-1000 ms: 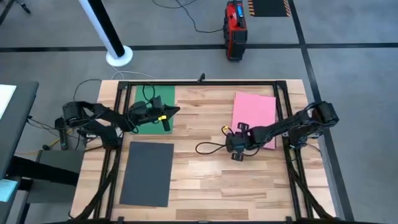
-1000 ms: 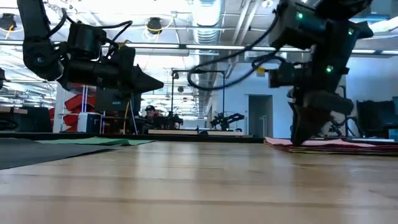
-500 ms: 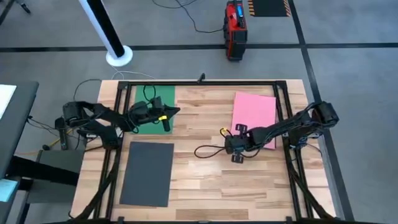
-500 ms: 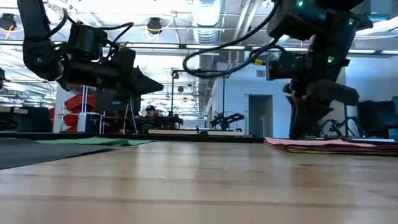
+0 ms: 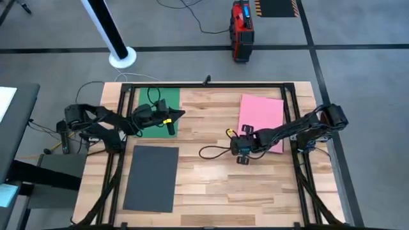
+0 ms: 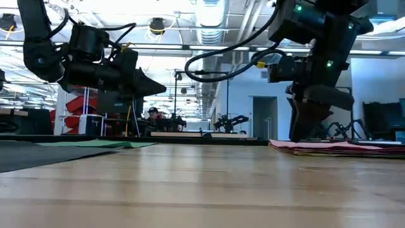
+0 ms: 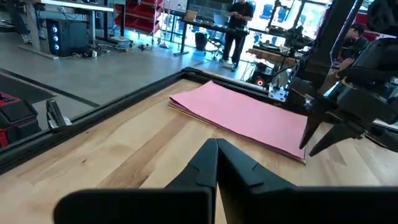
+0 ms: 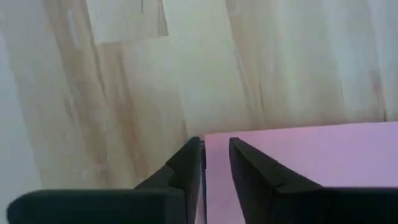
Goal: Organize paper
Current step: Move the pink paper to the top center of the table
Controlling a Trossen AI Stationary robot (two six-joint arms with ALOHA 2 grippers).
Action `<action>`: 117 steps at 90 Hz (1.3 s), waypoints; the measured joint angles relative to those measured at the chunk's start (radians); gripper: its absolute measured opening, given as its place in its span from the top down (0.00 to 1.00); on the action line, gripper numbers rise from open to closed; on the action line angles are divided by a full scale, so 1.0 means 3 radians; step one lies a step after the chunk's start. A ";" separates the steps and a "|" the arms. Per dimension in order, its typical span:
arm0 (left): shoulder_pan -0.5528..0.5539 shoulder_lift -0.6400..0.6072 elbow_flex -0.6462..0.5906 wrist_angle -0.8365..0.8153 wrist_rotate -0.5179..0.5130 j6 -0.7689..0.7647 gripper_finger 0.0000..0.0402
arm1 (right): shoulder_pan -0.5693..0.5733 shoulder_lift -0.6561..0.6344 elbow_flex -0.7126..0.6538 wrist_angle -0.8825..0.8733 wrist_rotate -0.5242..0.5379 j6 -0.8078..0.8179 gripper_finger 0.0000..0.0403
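Three papers lie flat on the table. A green sheet (image 5: pixel 160 102) is at the far left, a dark grey sheet (image 5: pixel 151 177) at the near left, and a pink sheet (image 5: pixel 261 116) tops a thin stack at the right. My right gripper (image 5: pixel 240 152) points down at the pink stack's near left corner (image 8: pixel 211 138). Its fingers are open by a narrow gap, one over the wood and one over the pink. My left gripper (image 6: pixel 161 85) is shut on nothing and hangs well above the green sheet's near right part. My right gripper comes from above at the pink stack's near left corner (image 7: pixel 301 157). I cannot tell whether its fingertips (image 6: pixel 296 135) touch the paper. The stack lies flat on the table.
A black frame (image 5: pixel 211 85) runs around the tabletop's edges. A loose cable loop (image 5: pixel 214 152) trails from the right arm over the middle of the table. Bare wood (image 5: pixel 211 185) lies between the grey sheet and the pink stack.
My right gripper has shifted a little toward the table's left edge, along the pink stack's near end, and has risen slightly. The papers and my left gripper have stayed where they were.
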 joint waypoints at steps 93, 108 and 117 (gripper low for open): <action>0.0000 0.0000 0.0000 -0.0020 0.0000 0.0000 1.00 | -0.0106 0.0000 -0.0178 0.0289 -0.0006 0.0266 0.59; 0.0001 -0.0001 0.0000 -0.0025 0.0000 0.0022 1.00 | -0.0138 0.0000 -0.0226 0.0299 -0.0009 0.0338 0.60; 0.0000 0.0000 0.0000 -0.0023 0.0000 0.0023 1.00 | -0.0153 0.0000 -0.0226 0.0268 -0.0009 0.0339 0.64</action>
